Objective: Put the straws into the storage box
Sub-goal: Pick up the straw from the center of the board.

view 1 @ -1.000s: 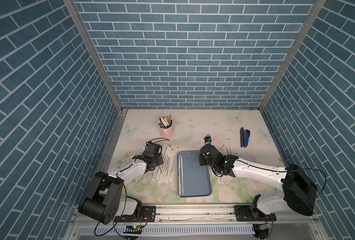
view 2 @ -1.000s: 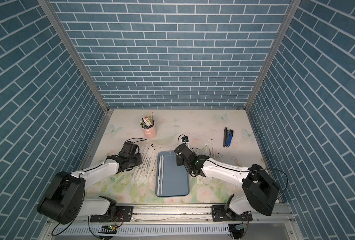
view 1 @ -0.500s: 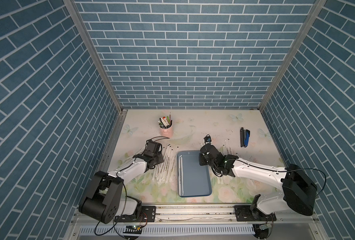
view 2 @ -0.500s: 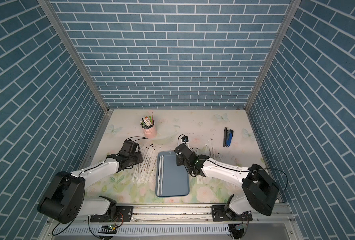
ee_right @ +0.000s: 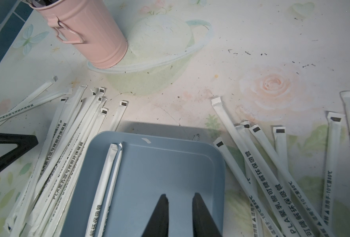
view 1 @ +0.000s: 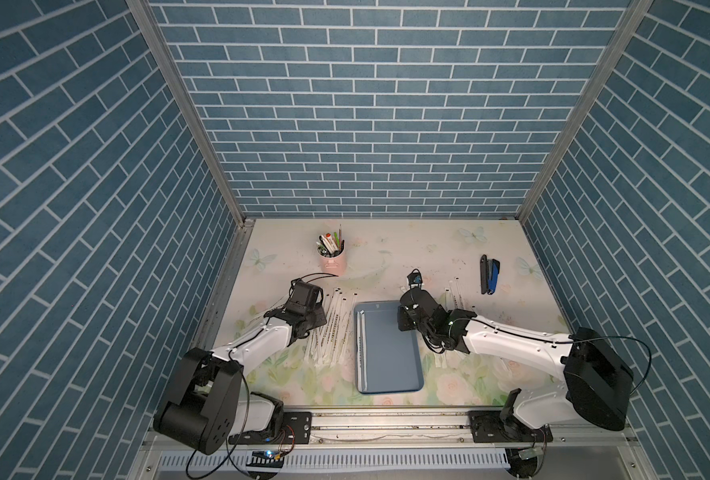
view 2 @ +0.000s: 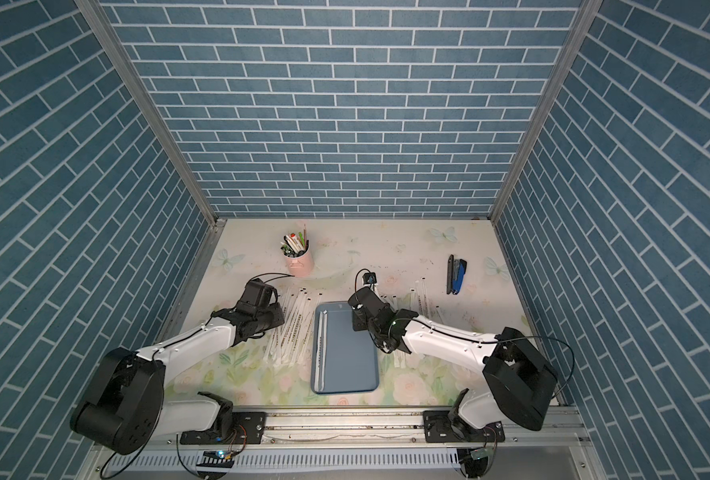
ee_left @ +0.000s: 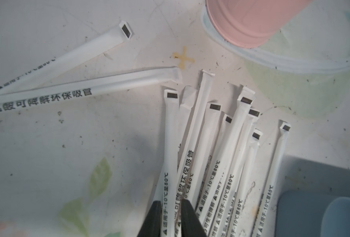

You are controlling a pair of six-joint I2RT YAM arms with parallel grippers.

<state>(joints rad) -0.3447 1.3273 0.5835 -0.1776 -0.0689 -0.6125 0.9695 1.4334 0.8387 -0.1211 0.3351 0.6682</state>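
Observation:
The storage box (view 1: 390, 353) (view 2: 345, 357) is a shallow blue tray at the table's middle, with two straws (view 1: 360, 349) (ee_right: 106, 180) along its left side. Several wrapped straws (view 1: 332, 328) (ee_left: 221, 164) lie in a pile left of it, and several more (view 1: 453, 295) (ee_right: 272, 164) lie to its right. My left gripper (ee_left: 171, 207) (view 1: 320, 324) is down on the left pile. It is narrowly open, with one printed straw lying between its fingers. My right gripper (ee_right: 179, 198) (view 1: 404, 326) hangs open and empty over the box's far right corner.
A pink cup (view 1: 333, 259) (ee_right: 88, 30) full of pens stands behind the left pile, close to the left wrist. A blue-and-black stapler (view 1: 489, 275) lies at the back right. Blue brick walls close in the left, right and far sides.
Both arms stay almost where they were, the left on the pile and the right over the box. No straw has visibly moved.

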